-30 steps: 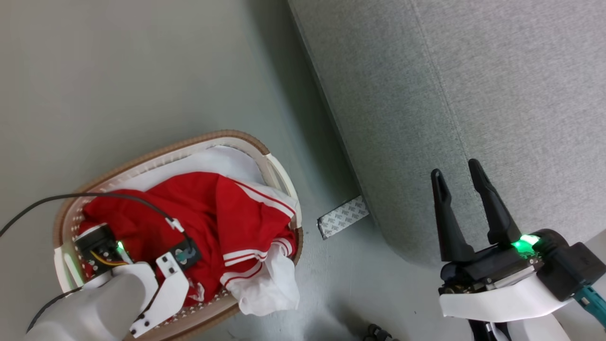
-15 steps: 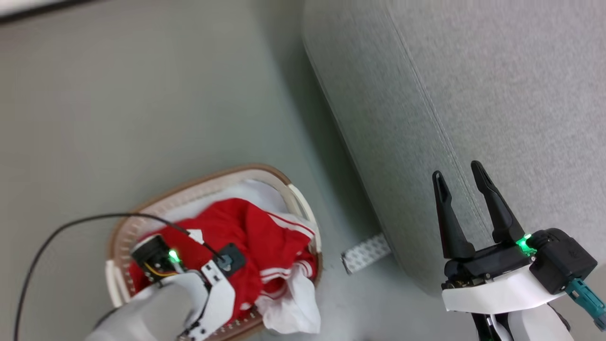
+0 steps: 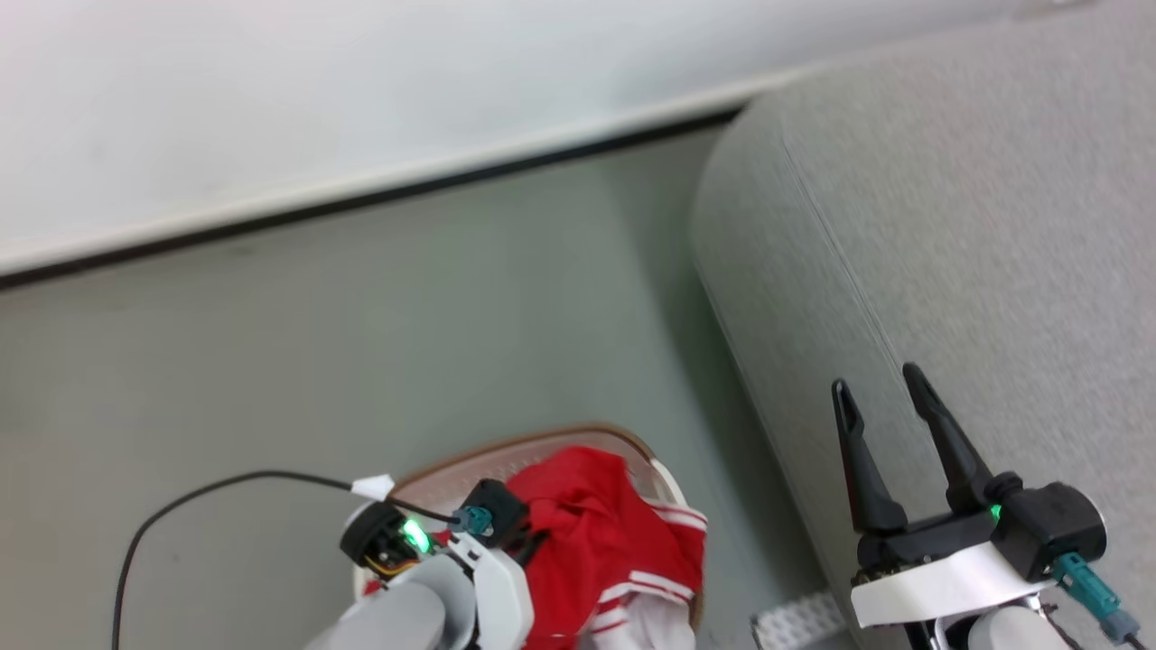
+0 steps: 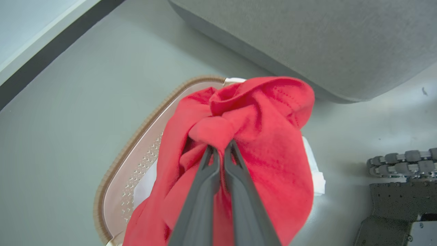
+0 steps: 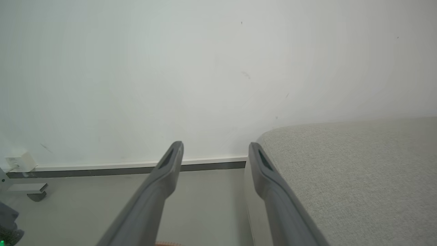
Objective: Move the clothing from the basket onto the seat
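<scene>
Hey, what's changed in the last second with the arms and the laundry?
The left gripper, shut on the clothing, has lifted a red bunch up from the basket. The head camera has swung up, so the wall now shows. The right gripper stayed open by the seat.

A bare indoor room set up as a domestic corner is shown: a plain white wall point(image 3: 361, 108) and dark skirting strip point(image 3: 361, 200) across the top, a smooth grey floor point(image 3: 361, 361), an upholstered seat point(image 3: 993, 226) at right, and a laundry basket point(image 4: 136, 160) of clothing point(image 3: 596, 533) at lower centre.
</scene>
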Motion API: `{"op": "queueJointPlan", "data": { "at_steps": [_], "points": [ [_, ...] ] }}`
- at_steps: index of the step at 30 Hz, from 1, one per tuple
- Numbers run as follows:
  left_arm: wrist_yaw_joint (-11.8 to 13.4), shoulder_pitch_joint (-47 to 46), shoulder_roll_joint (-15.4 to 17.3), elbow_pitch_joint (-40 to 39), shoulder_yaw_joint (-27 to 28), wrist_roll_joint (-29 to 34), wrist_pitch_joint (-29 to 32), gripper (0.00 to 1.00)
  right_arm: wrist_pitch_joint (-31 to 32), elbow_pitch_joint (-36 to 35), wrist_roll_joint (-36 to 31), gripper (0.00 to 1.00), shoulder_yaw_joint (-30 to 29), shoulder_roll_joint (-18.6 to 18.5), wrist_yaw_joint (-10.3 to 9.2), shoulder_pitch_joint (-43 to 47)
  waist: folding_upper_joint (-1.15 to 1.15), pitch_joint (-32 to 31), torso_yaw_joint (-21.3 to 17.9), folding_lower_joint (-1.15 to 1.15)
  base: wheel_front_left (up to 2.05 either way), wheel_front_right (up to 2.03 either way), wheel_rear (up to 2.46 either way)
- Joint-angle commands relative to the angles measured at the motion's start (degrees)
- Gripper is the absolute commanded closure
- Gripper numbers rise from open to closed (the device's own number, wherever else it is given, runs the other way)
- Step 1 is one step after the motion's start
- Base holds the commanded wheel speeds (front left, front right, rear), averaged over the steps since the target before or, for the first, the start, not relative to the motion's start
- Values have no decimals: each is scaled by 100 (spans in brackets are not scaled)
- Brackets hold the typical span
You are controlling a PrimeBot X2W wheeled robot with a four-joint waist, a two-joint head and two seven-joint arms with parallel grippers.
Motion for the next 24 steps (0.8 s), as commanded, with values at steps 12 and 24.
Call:
{"op": "queueJointPlan", "data": {
  "at_steps": [12,24],
  "points": [
    [44,486,224,-1275,898,-977,-225,100,-15,335,-145,0,-4,-22,17,346,0,-1397,1037,1,0,0,0],
    [428,843,841,-3551,1880,-1034,-221,100,-15,381,-47,0,17,-22,17,547,0,-1695,1478,1,0,0,0]
  ]
}}
